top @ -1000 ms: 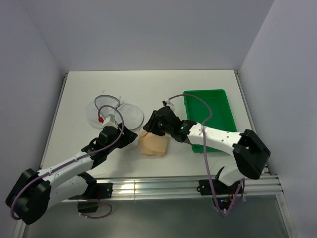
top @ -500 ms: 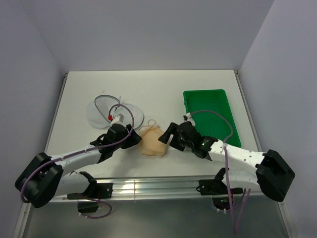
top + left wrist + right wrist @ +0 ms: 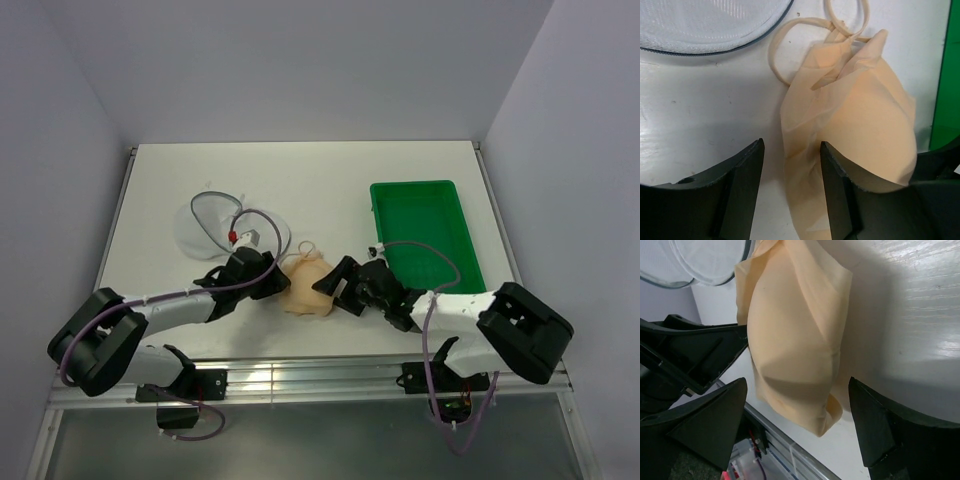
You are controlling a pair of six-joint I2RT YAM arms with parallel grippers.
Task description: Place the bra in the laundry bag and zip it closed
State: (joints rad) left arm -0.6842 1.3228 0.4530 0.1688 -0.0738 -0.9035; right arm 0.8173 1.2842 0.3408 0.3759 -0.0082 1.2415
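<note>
Bra (image 3: 308, 285) on table (image 3: 400, 170) between left gripper (image 3: 275, 286) and right gripper (image 3: 335, 287), both with fingers spread; laundry bag (image 3: 215, 225) near.

L fingers (image 3: 735, 195), R fingers (image 3: 880, 430) spread.

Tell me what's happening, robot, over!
Both open: left gripper and right gripper flank the bra. Bra on table, not in bag yet. Nothing between them.
</note>
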